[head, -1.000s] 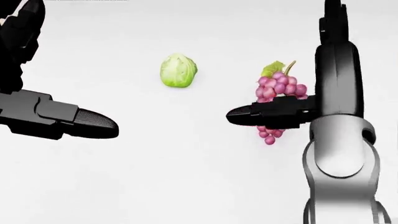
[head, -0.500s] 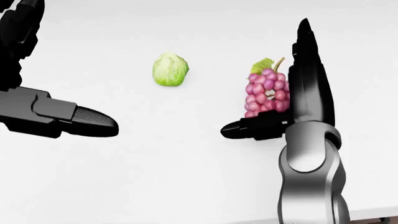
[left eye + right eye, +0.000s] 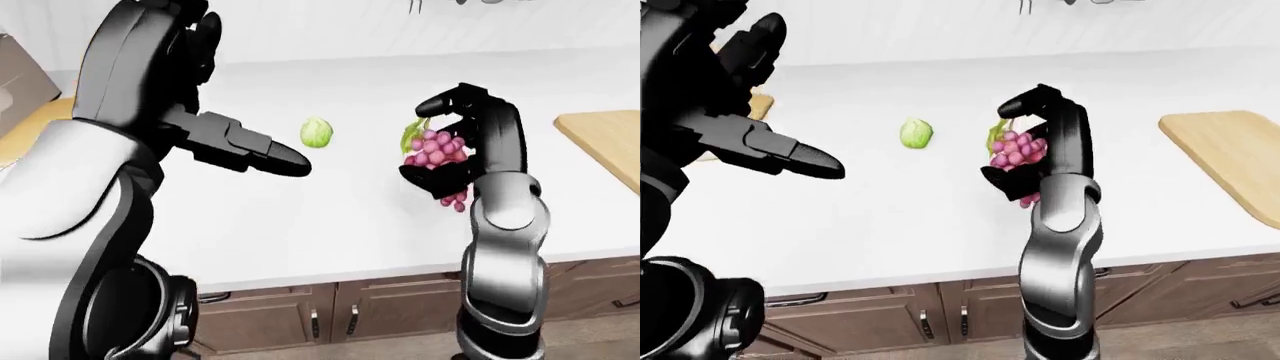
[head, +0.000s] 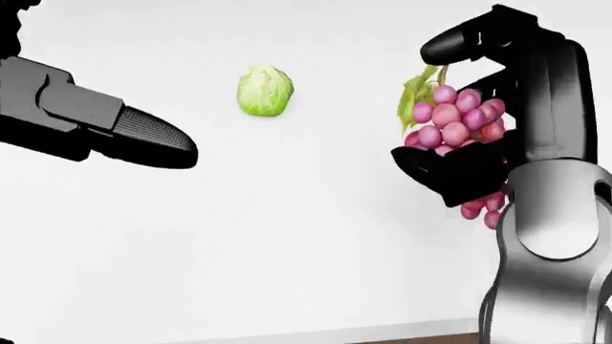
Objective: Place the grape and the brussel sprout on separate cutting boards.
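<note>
Since a moment ago, your right hand [image 4: 459, 107] has clenched around the grape [image 4: 457, 127] and lifted it. Left of it, the brussel sprout [image 4: 265, 89] rests on the tabletop [image 4: 287, 236]. Only the eye views show a cutting board [image 3: 1230, 154] to its right. Your left hand [image 3: 262, 154] hovers released.

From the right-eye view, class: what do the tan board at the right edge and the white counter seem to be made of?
The tan cutting board looks like pale wood with a matt finish, though its even tone shows no clear grain. The white counter looks like smooth, matt stone or laminate; its plain surface leaves that open.
</note>
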### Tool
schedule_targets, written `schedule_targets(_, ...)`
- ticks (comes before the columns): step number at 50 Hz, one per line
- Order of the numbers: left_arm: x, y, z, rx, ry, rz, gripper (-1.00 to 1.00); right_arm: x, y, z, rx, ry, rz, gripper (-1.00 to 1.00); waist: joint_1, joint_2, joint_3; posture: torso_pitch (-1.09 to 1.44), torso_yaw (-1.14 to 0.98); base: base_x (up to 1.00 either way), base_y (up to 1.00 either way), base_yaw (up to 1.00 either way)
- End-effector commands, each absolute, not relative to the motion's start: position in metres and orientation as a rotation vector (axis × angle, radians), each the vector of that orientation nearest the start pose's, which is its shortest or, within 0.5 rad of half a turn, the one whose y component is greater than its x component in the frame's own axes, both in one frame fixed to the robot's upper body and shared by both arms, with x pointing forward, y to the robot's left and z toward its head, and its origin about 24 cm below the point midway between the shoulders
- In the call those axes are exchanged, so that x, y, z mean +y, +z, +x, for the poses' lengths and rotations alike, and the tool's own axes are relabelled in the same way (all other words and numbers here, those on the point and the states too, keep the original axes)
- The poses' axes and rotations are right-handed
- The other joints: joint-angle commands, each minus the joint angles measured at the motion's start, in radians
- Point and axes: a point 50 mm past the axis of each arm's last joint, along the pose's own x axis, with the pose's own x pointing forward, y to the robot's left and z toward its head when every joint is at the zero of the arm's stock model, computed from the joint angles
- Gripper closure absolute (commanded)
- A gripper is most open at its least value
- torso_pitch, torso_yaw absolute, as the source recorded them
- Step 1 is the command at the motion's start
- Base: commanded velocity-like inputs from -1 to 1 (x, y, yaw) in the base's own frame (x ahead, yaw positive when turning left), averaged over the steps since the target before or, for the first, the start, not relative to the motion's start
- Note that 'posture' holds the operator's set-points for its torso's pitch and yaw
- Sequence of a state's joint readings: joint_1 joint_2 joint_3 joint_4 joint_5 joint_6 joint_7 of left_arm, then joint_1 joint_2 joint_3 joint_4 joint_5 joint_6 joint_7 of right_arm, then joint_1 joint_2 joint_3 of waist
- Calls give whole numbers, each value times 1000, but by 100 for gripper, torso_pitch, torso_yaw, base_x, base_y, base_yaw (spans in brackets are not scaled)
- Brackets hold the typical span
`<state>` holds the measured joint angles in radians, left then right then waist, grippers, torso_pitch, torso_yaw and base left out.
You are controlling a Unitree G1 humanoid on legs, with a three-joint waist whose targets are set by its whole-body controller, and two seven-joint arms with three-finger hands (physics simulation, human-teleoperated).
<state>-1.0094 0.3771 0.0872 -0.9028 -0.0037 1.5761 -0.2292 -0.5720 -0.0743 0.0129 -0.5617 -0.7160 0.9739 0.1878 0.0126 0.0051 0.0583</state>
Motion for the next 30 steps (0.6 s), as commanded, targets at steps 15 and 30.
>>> schedule_targets(15,97,361,276,-243,-243,490,-100,-194,264,249,-278,-393,-379,100,0,-17,-27,0,0,0,0,0)
schedule_targets(30,82,312,340,-76,-300,631,-100,-201,255,253,-264,-394,-358,100,-1,-33,-44,0,0,0,0,0)
